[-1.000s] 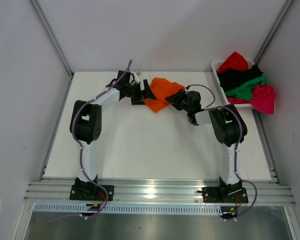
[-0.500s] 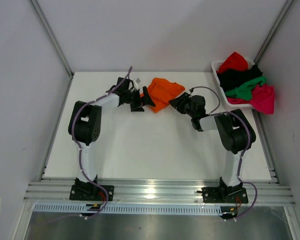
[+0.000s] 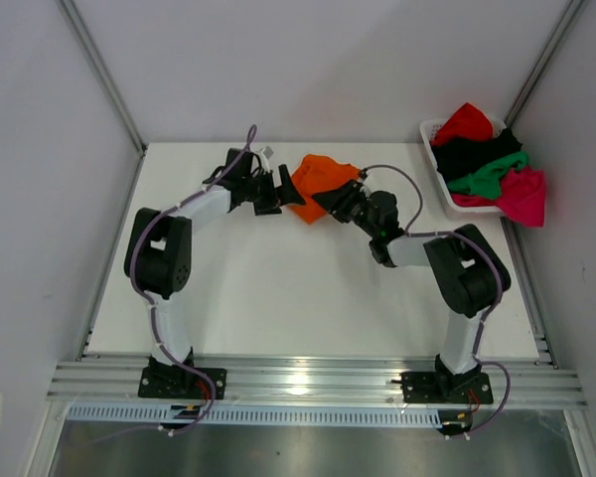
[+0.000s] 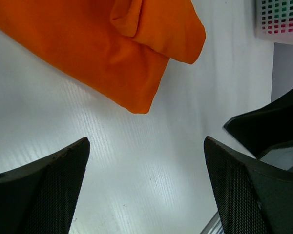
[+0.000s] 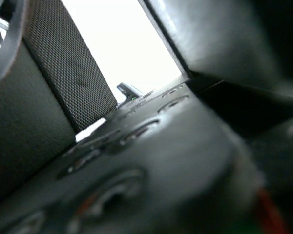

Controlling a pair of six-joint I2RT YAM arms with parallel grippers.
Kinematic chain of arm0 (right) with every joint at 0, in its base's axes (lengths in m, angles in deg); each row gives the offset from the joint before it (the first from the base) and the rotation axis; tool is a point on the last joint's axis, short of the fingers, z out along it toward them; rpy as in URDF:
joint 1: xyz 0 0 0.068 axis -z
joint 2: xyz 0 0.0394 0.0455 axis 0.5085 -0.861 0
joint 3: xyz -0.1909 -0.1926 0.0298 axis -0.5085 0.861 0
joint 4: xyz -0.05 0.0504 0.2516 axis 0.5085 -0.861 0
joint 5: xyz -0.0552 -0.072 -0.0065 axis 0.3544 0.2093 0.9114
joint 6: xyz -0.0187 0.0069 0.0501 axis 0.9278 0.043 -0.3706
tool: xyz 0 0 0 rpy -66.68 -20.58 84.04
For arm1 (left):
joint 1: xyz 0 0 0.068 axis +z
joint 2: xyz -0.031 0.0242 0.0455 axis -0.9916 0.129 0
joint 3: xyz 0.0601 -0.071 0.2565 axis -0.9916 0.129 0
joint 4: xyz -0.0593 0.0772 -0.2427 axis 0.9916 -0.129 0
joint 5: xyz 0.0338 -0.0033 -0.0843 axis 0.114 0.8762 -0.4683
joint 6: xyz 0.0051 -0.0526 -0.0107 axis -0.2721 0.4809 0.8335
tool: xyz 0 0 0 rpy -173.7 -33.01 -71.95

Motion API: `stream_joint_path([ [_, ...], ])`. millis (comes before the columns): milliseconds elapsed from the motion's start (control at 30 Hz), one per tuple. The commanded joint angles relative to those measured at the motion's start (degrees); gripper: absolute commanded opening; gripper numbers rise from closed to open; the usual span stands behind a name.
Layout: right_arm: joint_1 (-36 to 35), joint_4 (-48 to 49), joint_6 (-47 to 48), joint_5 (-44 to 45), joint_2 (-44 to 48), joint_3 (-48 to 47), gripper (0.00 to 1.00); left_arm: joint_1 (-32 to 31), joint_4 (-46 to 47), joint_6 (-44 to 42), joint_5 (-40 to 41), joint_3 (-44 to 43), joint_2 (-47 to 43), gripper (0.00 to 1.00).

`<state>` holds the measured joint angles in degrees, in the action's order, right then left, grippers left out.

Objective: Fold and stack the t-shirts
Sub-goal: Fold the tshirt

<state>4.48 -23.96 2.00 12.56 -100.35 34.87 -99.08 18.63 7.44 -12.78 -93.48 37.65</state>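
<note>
A bright orange t-shirt (image 3: 316, 179) lies crumpled at the back middle of the white table (image 3: 298, 288); it also fills the top of the left wrist view (image 4: 102, 53). My left gripper (image 3: 281, 191) is open and empty just left of the shirt, with bare table between its jaws (image 4: 146, 146). My right gripper (image 3: 331, 203) is at the shirt's lower right edge, and it does not grip the cloth. The right wrist view is blurred by a dark body, with only one mesh finger pad (image 5: 68, 73) showing. Red (image 3: 465, 121), black (image 3: 477, 151), green (image 3: 489, 177) and magenta-pink (image 3: 523, 195) t-shirts are piled in the basket.
The white slatted basket (image 3: 432, 134) stands at the back right corner, and a corner of it shows in the left wrist view (image 4: 283, 19). The right arm's black gripper (image 4: 266, 126) is close on the right in the left wrist view. Grey walls enclose the table.
My right gripper has moved left up to the orange shirt's edge. The shirt is as bunched as before. My left arm's elbow swung left while its gripper stayed by the shirt.
</note>
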Motion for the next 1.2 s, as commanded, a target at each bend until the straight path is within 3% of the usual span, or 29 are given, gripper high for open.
stream_joint_path([
  [0, -2.30, 7.71, -6.07, -4.62, -5.66, -6.78, 0.44, -0.12, -1.18, -2.21, 6.04, 0.37, -4.85, 1.00],
  [233, -4.06, 2.27, -3.62, -5.86, -15.85, -17.52, 0.44, 1.63, -9.97, -5.21, 22.57, 0.37, -9.33, 1.00],
  [500, -4.15, -3.45, 1.29, -4.89, -19.38, -22.28, 0.43, 7.43, -9.89, -2.05, 31.01, 6.08, -17.77, 0.99],
  [900, -3.97, -18.20, 11.75, -0.15, -22.64, -30.71, 0.43, 10.34, -9.45, -1.70, 31.90, 9.59, -25.42, 0.99],
  [1167, -1.51, -21.12, 14.66, 2.49, -22.02, -30.11, 0.43, 10.51, -9.45, -1.52, 30.93, 9.60, -25.69, 1.00],
])
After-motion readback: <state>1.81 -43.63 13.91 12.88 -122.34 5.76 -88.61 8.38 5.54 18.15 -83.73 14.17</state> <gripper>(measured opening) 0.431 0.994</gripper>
